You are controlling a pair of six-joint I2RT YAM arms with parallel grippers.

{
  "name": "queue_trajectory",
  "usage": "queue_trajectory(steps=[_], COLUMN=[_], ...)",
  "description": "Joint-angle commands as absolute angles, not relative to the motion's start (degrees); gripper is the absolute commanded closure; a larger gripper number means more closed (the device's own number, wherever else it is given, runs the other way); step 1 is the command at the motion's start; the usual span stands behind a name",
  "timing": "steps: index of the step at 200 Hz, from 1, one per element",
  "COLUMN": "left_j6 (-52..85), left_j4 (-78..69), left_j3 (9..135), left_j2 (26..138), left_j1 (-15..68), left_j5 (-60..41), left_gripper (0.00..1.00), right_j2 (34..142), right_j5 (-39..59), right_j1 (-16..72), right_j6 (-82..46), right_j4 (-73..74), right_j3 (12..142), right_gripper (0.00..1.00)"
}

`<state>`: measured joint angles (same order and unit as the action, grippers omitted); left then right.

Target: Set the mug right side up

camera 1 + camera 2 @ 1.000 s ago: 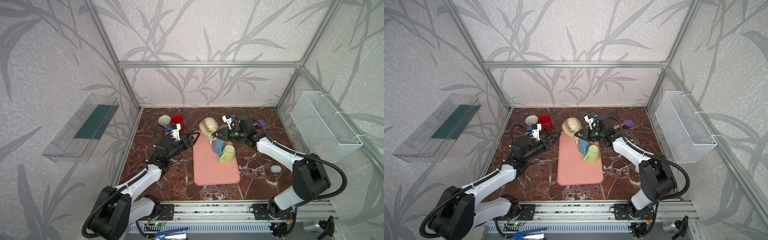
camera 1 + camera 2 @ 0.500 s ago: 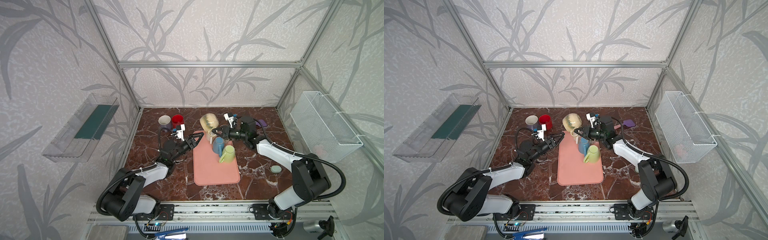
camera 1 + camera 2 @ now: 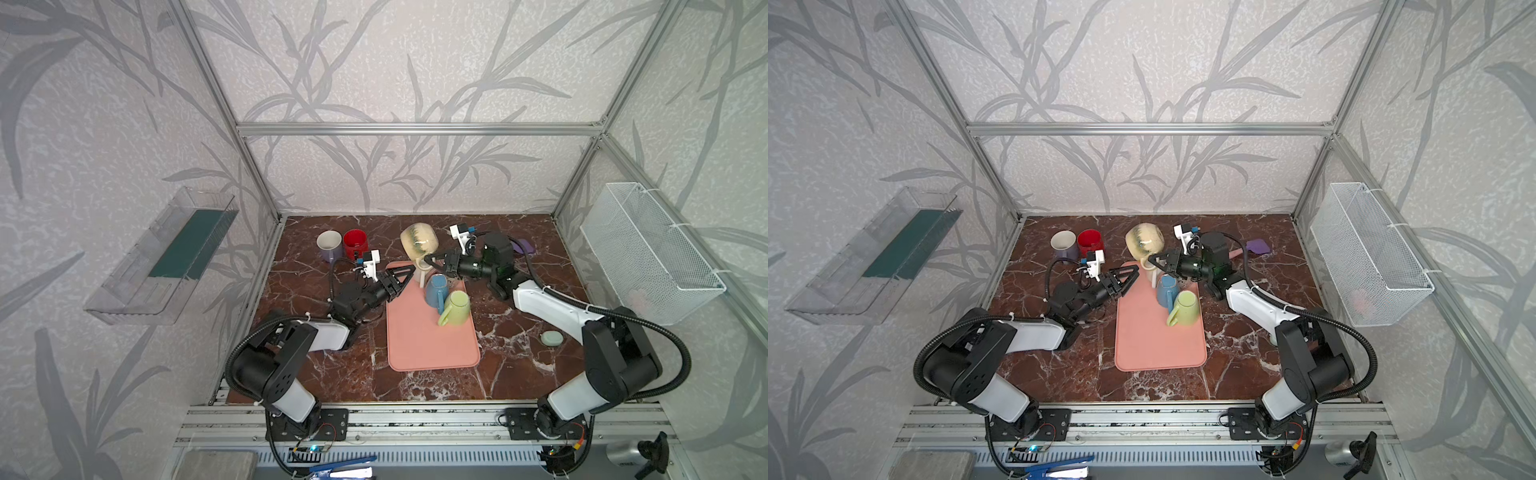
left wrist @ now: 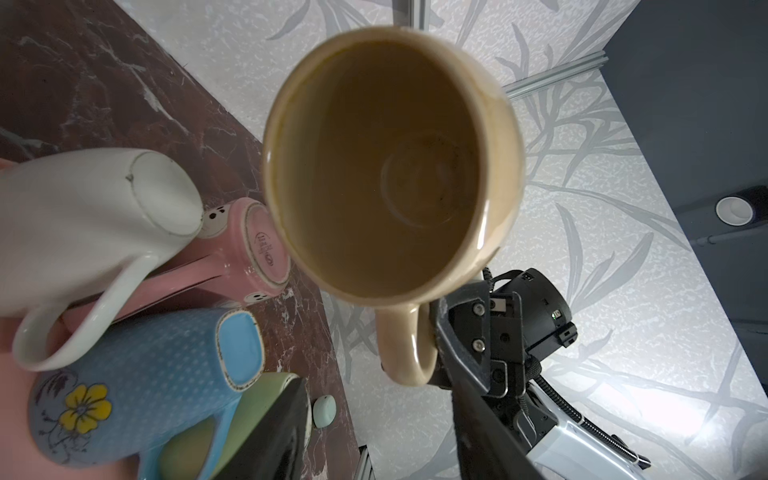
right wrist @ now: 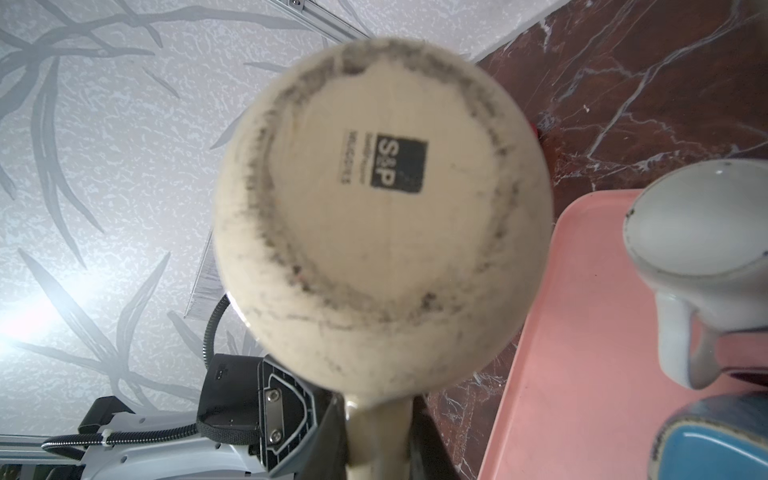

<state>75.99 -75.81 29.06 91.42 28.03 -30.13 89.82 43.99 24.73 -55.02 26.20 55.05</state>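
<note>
Beige mug (image 3: 419, 240) held raised and tipped on its side at the far end of the pink tray (image 3: 428, 349), handle clamped by the right gripper (image 3: 432, 262), mouth turned toward the left gripper (image 3: 410, 274), whose jaws are seen spread and empty at the tray's far left corner.

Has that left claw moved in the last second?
Yes. The left gripper has slid rightward toward the pink mat, its tips now over the mat's left edge.
</note>
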Motion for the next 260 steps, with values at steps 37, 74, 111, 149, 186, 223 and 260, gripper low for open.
queue_trajectory(steps=[37,74,111,149,186,223,260], left_j6=[78.7,78.6,79.1,79.6,79.5,79.4,79.1], left_j4=[-80.9,-80.9,-80.9,-80.8,-80.8,-80.6,-80.7], left_j3=[33.7,34.0,35.4,37.1,37.6,37.8,37.9], left_j2=[94.2,95.5,96.7,97.6,98.1,98.5,99.1], left_j1=[29.2,29.4,29.6,29.7,30.1,30.7,31.5], left_j5=[-31.8,-31.5,-31.7,-32.2,-32.2,-31.9,-31.8], left_gripper=[0.50,0.54,0.58,0.66,0.74,0.74,0.85], right_j2=[87.2,87.9,89.2,90.3,90.9,91.4,92.2], right_j5=[45.1,45.7,46.3,46.7,47.0,47.0,46.9], right_j1=[24.7,24.9,25.8,26.6,27.0,27.3,27.8], right_j6=[-54.9,-56.4,-56.8,-57.9,-57.8,-57.9,-58.5], right_j4=[36.5,39.7,41.6,45.5,46.5,47.8,49.3], right_j3=[55.3,54.5,53.9,52.4,51.5,50.7,50.3], right_gripper=[1.00,1.00,1.00,1.00,1.00,1.00,1.00])
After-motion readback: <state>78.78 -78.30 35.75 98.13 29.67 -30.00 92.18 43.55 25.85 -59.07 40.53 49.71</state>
